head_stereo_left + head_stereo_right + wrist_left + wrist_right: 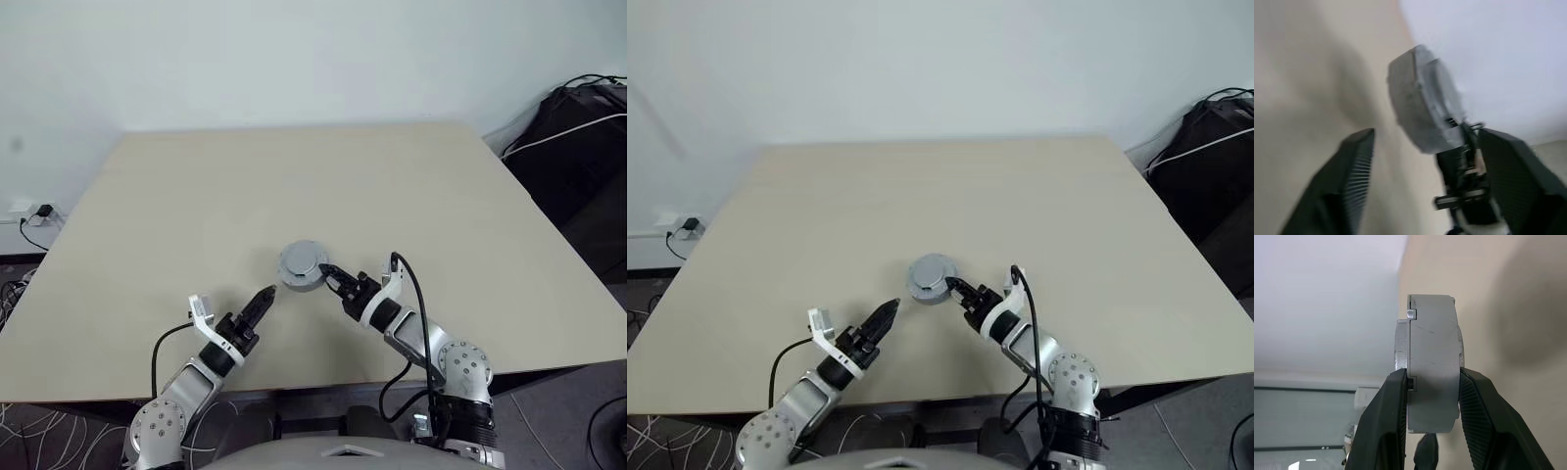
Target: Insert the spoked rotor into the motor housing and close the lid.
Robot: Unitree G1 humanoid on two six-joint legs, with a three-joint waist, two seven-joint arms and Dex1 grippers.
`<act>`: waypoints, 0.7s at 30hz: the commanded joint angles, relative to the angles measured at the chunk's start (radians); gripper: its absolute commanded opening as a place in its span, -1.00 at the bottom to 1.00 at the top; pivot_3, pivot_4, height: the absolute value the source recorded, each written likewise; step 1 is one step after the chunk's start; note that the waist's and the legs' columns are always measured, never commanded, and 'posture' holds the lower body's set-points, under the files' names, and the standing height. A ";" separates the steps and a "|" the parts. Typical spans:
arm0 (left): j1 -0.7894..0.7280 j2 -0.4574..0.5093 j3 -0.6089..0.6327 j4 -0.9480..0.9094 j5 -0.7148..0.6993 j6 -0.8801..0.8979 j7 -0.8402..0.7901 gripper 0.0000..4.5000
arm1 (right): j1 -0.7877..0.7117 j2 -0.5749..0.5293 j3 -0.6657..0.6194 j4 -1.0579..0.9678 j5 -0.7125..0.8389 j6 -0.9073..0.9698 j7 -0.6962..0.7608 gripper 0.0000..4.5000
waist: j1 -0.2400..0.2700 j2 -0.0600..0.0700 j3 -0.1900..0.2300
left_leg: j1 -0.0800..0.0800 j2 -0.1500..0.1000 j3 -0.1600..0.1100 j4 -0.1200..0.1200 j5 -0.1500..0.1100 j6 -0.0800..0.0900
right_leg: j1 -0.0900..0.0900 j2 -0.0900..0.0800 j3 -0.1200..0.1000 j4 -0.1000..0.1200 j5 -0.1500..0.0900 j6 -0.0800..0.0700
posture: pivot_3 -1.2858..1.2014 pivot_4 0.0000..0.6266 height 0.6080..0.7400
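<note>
We see the right pincer (331, 274) clamped across the thickness of the motor housing (303, 265), one finger (1383, 418) on the lid (1402, 345) face and the other on the opposite face, the closed grey assembly sitting near the middle of the beige bench (294, 186). In the right wrist view we note the lid seated flush on the housing, with a small notch at the seam. The left pincer (263, 299) stands apart from the housing, its fingers (1344, 181) spread and empty.
</note>
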 commanded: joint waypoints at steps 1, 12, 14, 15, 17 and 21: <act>-0.004 -0.041 0.014 0.008 -0.114 0.012 0.005 0.99 | -0.037 0.065 0.027 -0.067 0.064 -0.028 0.010 -0.46 | 0.000 0.000 0.000 | 0.000 0.000 0.000 0.000 0.000 0.000 | 0.000 0.000 0.000 0.000 0.000 0.000 | 0.03 -1.00 1.00; 0.033 -0.063 -0.019 0.031 -0.262 -0.004 0.060 0.99 | -0.026 0.040 0.068 -0.078 0.142 -0.004 0.000 -0.46 | 0.000 0.000 0.000 | 0.000 0.000 0.000 0.001 0.000 0.000 | 0.001 0.000 0.000 0.001 0.000 0.000 | 0.03 -1.00 1.00; 0.035 -0.066 -0.024 0.037 -0.286 -0.008 0.065 0.99 | -0.021 0.036 0.077 -0.080 0.157 0.004 -0.003 -0.46 | 0.000 0.000 0.000 | 0.000 0.000 0.000 0.002 0.000 0.000 | 0.001 0.001 0.000 0.000 0.000 0.000 | 0.03 -1.00 1.00; 0.035 -0.068 -0.026 0.040 -0.298 -0.011 0.067 0.99 | -0.019 0.031 0.084 -0.083 0.167 0.012 -0.004 -0.46 | 0.000 0.000 0.000 | 0.000 0.000 0.000 0.002 0.000 0.000 | 0.001 0.001 0.000 0.001 0.000 0.000 | 0.03 -1.00 1.00; 0.035 -0.068 -0.032 0.044 -0.315 -0.016 0.070 0.99 | -0.012 0.021 0.098 -0.087 0.187 0.028 -0.009 -0.46 | 0.000 0.000 0.000 | 0.000 0.000 0.000 0.002 0.000 0.000 | 0.001 0.001 0.000 0.001 0.000 0.000 | 0.03 -1.00 1.00; 0.030 -0.063 -0.043 0.047 -0.337 -0.028 0.068 0.99 | 0.001 -0.006 0.126 -0.092 0.211 0.062 -0.014 -0.46 | 0.001 0.000 0.000 | 0.000 0.000 0.000 0.002 0.000 0.000 | 0.001 0.000 0.000 0.001 0.000 -0.001 | 0.03 -1.00 1.00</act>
